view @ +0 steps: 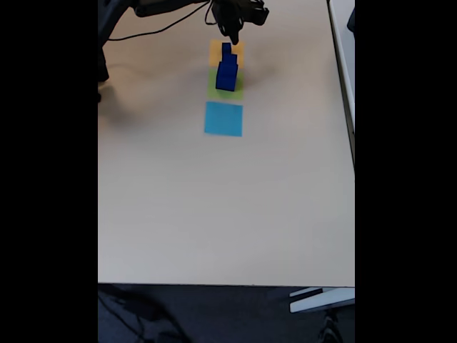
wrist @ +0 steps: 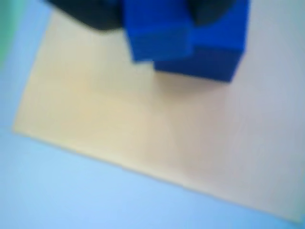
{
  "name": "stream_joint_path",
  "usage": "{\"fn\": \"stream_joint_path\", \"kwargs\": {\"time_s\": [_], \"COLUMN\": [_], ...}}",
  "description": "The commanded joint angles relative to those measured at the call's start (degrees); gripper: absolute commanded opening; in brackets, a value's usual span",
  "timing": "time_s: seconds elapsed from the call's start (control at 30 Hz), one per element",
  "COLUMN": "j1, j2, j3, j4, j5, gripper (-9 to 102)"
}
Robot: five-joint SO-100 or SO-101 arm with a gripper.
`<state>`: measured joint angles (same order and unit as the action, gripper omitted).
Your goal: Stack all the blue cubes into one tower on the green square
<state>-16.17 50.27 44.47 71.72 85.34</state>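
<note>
Dark royal blue is the colour of the cubes, and in the fixed view only the largest stands on the green square [view: 235, 89] near the far end of the table [view: 228, 207]. The gripper [view: 234, 36] holds the smallest cube over the orange-yellow square, and the dark arm [view: 171, 7] reaches to it from the upper left. This cube [view: 227, 50] is between the fingertips, and the jaws are closed on it.

In the wrist view, which is blurred, two blue cubes are visible: one cube [wrist: 155, 36] at the top edge, and a second cube [wrist: 214, 47] behind it and shifted to the right. A dark shape of the gripper lies at the top edge beside them. How many cubes there are in total I cannot count with certainty; in the fixed view it looks like three separate cubes.

There are three flat coloured patches in a row in the fixed view: the orange-yellow square [view: 216, 50] farthest, the green square in the middle, and the light-blue square [view: 223, 118] nearest. In the wrist view the orange-yellow square [wrist: 119, 114] appears pale under the cubes.

The cubes have sharp edges and plain faces, with the sides darker than the tops.
</note>
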Motion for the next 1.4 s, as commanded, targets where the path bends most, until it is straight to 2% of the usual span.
{"fn": "stream_joint_path", "kwargs": {"time_s": [0.0,0.27,0.53,0.9,1.07,1.37], "j1": [1.58,6.5,11.69,22.5,26.37,32.43], "j2": [7.03,12.83,17.58,29.18,31.11,32.17], "j3": [-3.78,-3.78,-3.16,14.06,18.46,30.76], "j4": [-1.85,-4.57,-4.83,-3.52,-1.32,-2.99], "j5": [-5.71,-19.6,-25.22,-23.64,-23.12,-19.95], "gripper": [0,0,0,0,0,0]}}
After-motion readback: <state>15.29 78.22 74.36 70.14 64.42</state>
